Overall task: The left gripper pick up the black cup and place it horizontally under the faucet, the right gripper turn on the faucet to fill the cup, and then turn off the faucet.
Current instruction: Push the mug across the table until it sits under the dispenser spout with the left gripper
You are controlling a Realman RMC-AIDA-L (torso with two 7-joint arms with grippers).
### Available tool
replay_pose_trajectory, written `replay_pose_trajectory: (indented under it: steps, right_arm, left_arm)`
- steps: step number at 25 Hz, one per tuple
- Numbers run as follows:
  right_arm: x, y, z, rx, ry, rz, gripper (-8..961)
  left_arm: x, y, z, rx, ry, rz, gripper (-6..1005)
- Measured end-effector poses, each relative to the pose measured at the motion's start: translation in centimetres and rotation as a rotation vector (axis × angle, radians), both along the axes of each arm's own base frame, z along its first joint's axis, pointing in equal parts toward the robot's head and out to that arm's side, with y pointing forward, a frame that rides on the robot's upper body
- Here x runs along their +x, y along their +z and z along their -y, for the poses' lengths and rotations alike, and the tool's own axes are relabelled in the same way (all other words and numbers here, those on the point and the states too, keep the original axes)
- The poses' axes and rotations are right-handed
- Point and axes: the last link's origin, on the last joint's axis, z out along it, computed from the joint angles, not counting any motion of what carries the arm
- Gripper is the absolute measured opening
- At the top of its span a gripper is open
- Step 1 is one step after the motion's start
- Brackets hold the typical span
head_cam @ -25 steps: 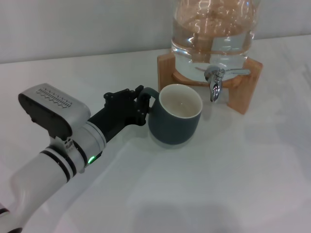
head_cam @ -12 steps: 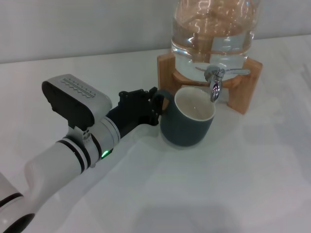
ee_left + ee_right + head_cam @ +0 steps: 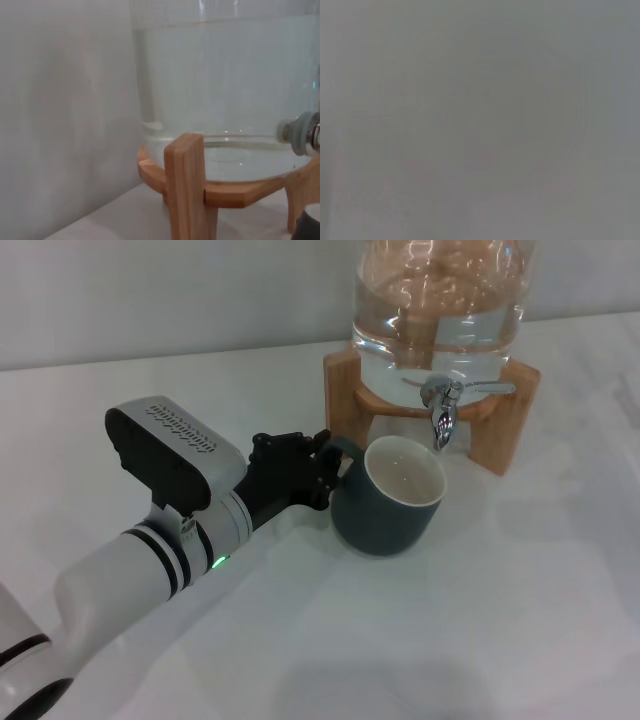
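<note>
Left claw (image 3: 322, 468), black with a white and silver arm and a green light, reaches toward the faucet (image 3: 441, 408) and is clamped on the loop handle of the dark teal cup (image 3: 390, 496). Cup sits upright on the white tabletop (image 3: 500, 590), its far rim just below the faucet spout, mouth open upward. Faucet projects from a glass jar (image 3: 440, 300) of water on a wooden stand (image 3: 500, 425). Right claw does not appear; right wrist view shows only grey.
</note>
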Motion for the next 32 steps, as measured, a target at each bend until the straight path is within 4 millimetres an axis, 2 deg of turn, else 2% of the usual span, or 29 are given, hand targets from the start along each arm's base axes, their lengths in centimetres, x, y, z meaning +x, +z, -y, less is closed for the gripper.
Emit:
replay_pose_trajectory:
  steps: [13, 22, 32]
  right_arm:
    - [-0.33, -0.36, 0.13, -0.006, 0.02, 0.0, 808]
    - [-0.62, -0.28, 0.2, 0.004, 0.041, 0.002, 808]
    - [-0.84, -0.38, 0.43, 0.003, 0.062, 0.007, 808]
  left_arm:
    - [-0.72, -0.03, -0.1, 0.005, 0.0, -0.049, 129]
    - [0.08, -0.27, -0.07, 0.003, -0.076, -0.087, 117]
    - [-0.01, -0.3, -0.07, 0.002, -0.083, -0.097, 110]
